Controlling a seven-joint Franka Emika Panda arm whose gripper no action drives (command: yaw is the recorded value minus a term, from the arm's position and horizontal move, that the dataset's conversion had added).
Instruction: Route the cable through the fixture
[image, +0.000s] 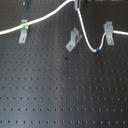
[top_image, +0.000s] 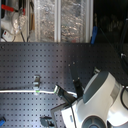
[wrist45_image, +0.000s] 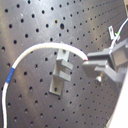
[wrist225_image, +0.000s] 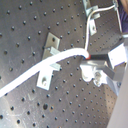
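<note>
All four pictures are small and soft. Even light falls on the black pegboard (image: 60, 90), which shows a dull sheen and faint shadows. The white cable (image: 45, 19) glares slightly. Both wrist views blur toward 3 o'clock.

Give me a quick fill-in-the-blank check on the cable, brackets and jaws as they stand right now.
1. The cable carries its green band at the bracket on the first exterior view's ____.
2. The band hanging between the fixture and the right bracket in the first exterior view is coloured ____.
3. The gripper has its jaws shut on the ____.
Missing words: left; blue; cable.
</note>
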